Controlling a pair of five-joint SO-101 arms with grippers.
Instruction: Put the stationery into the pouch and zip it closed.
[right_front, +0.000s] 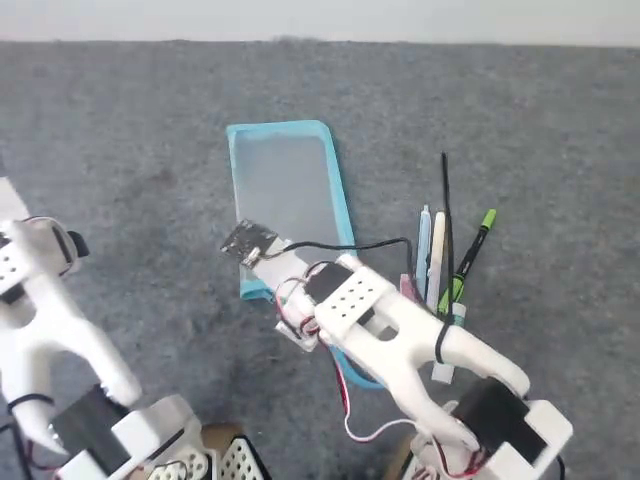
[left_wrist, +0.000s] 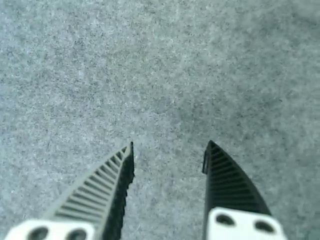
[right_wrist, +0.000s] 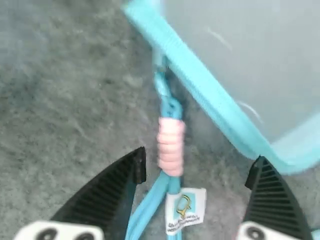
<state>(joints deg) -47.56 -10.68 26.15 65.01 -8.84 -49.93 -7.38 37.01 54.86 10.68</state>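
A turquoise pouch (right_front: 290, 190) with a translucent face lies flat in the middle of the grey carpet. My right arm (right_front: 370, 310) stretches over its near end. In the right wrist view my right gripper (right_wrist: 200, 155) is open just above the zipper pull cord (right_wrist: 171, 145), which carries pink beads and a white tag (right_wrist: 185, 210), beside the pouch's edge (right_wrist: 200, 75). Several pens (right_front: 440, 250) lie side by side to the right of the pouch, one with a green cap (right_front: 487, 220). My left gripper (left_wrist: 170, 145) is open over bare carpet, and its arm (right_front: 40, 300) stands at the near left.
The grey carpet (right_front: 130, 150) covers the whole table up to a pale wall strip at the far edge. A black cable (right_front: 370, 243) runs from the right arm's camera board across the pouch's corner. The arm bases stand at the near edge.
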